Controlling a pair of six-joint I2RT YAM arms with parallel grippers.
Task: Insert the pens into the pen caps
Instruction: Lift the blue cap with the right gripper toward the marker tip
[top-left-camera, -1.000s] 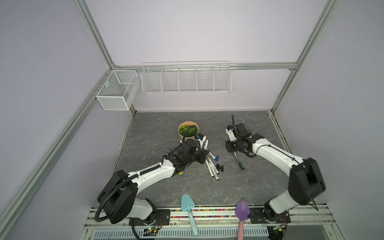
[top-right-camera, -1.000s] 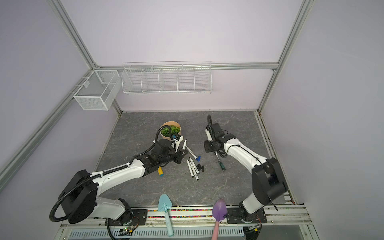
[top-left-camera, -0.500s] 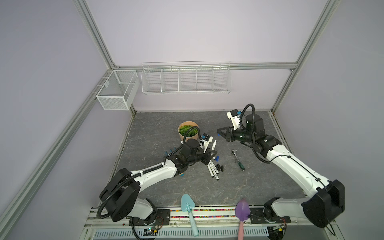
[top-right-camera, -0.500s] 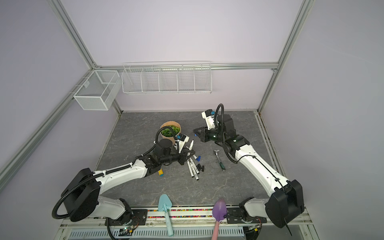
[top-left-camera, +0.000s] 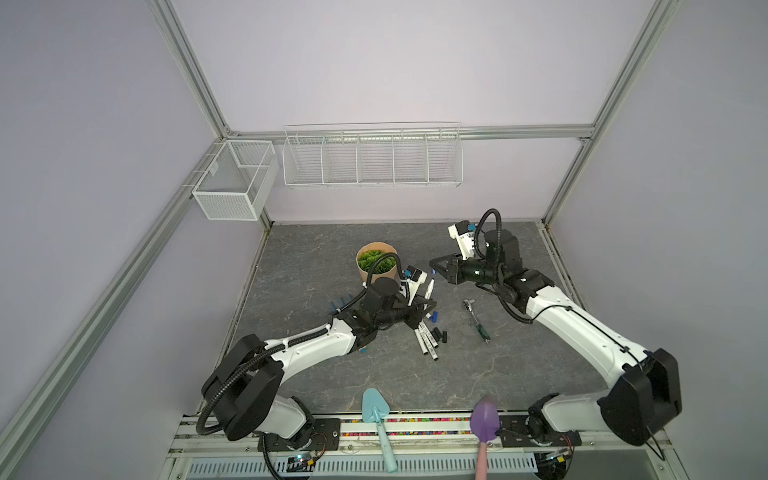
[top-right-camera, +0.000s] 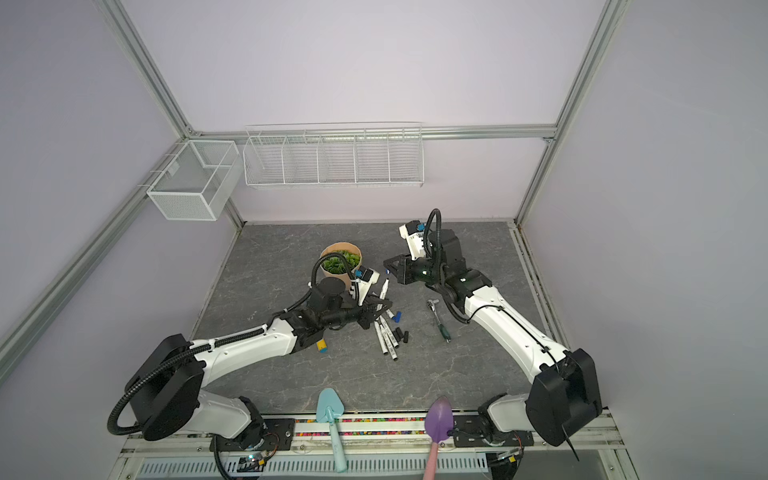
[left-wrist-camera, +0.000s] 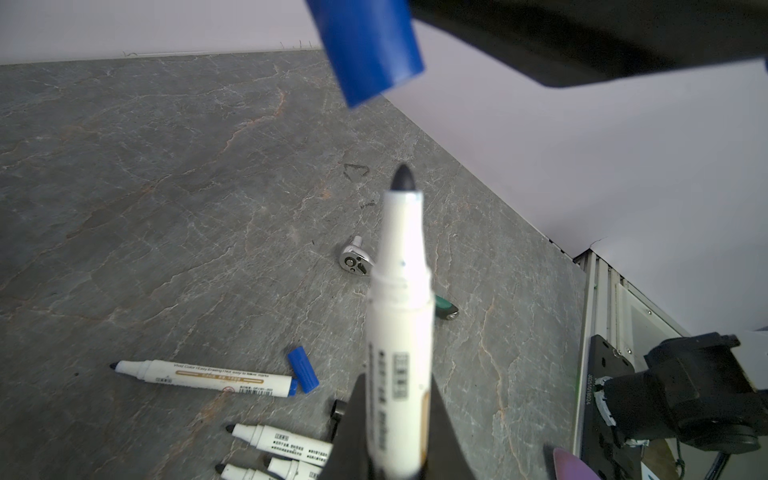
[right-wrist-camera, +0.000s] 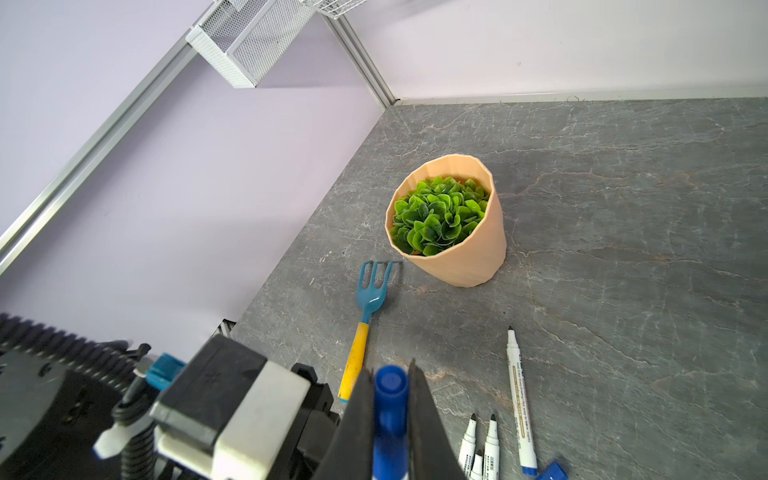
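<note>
My left gripper (left-wrist-camera: 395, 376) is shut on a white pen (left-wrist-camera: 397, 316), whose dark tip points up and away. In both top views this pen (top-left-camera: 430, 286) rises from the left gripper (top-left-camera: 422, 305) toward the right gripper (top-left-camera: 434, 268). My right gripper (right-wrist-camera: 390, 368) is shut on a blue pen cap (right-wrist-camera: 390, 399). That cap (left-wrist-camera: 370, 45) hangs just beyond the pen tip, with a gap between them. Several loose pens (top-left-camera: 426, 338) lie on the table under the left gripper, beside a blue cap (left-wrist-camera: 303, 370) and black caps (top-left-camera: 438, 334).
A green-handled ratchet (top-left-camera: 476, 320) lies right of the pens. A tan pot with a green plant (top-left-camera: 376, 264) stands behind the left gripper, a blue and yellow rake (right-wrist-camera: 365, 320) beside it. Teal (top-left-camera: 376, 415) and purple (top-left-camera: 484, 424) trowels lie at the front edge. Wire baskets (top-left-camera: 372, 160) hang on the back wall.
The right arm has lifted off the table near the ratchet and swung left, bringing the blue cap up to the pen tip. The left gripper raised its pen slightly.
</note>
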